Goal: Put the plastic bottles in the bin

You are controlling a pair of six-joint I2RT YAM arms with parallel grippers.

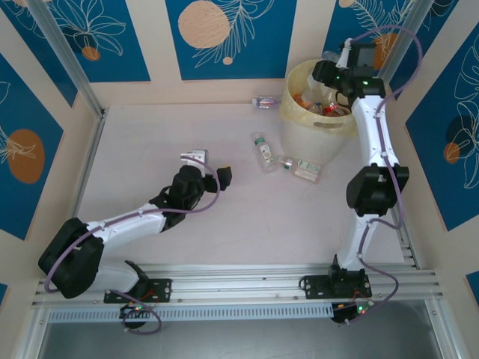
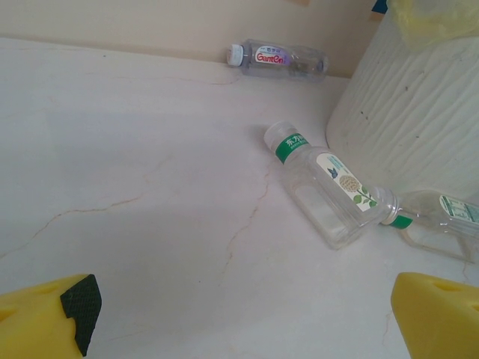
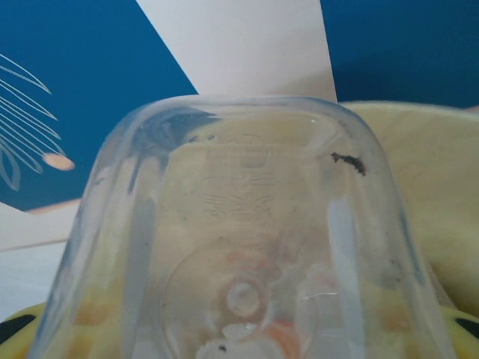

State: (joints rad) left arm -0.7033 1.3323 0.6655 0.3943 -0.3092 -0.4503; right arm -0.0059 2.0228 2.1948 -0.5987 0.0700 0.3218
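Right end effector grips 1 clear bottle above the bin. Left end effector is wide open and empty over the bench; 3 bottles lie near the bin.

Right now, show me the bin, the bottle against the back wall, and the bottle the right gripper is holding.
bin (image 1: pixel 310 146), top external view, on its front wall.
back-wall bottle (image 2: pixel 273 57), left wrist view, on its red-lettered label.
held bottle (image 3: pixel 243 247), right wrist view, on its clear base.

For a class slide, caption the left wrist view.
Open left gripper faces three plastic bottles lying near the bin.
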